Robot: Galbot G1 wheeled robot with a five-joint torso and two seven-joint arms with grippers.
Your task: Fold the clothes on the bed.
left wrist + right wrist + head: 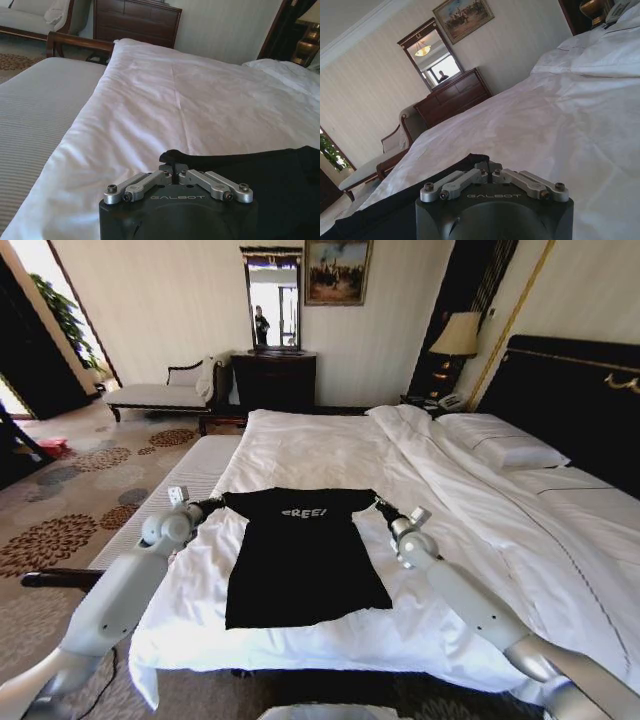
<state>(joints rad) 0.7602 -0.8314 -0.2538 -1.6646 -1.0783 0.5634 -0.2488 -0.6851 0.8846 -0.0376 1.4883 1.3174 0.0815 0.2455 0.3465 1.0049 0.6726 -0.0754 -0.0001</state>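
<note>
1. Progress check: we see the T-shirt (303, 560) lying flat on the bed (330, 455), near the foot end, "FREE!" lettering face up, collar toward the dresser.
2. Body of the shirt looks spread out, hem closest to us, no fold line visible in the torso. We judge the main folds as not yet made.
3. Left claw (208, 506) sits at the shirt's left sleeve tip. In the left wrist view the left claw (173, 171) has its fingers drawn together on a tab of black fabric, so we read it as pinching the sleeve.
4. Right claw (383, 507) sits at the right sleeve tip. In the right wrist view the right claw (486, 166) is closed down with the dark shirt edge (420, 187) running up to it; we read it as gripping that sleeve too.
5. Both sleeves look pulled outward and taut between the two arms, roughly symmetric about the shirt.
6. Our estimate: early stage. Grasp on both sleeves is done; sleeve fold-in, lengthwise fold and final halving all remain.
7. Duvet (190, 100) around the shirt is smooth with light creases, nothing else lying on it near the work area.
8. Pillows (500, 445) are well apart from the shirt, by the headboard.
</note>
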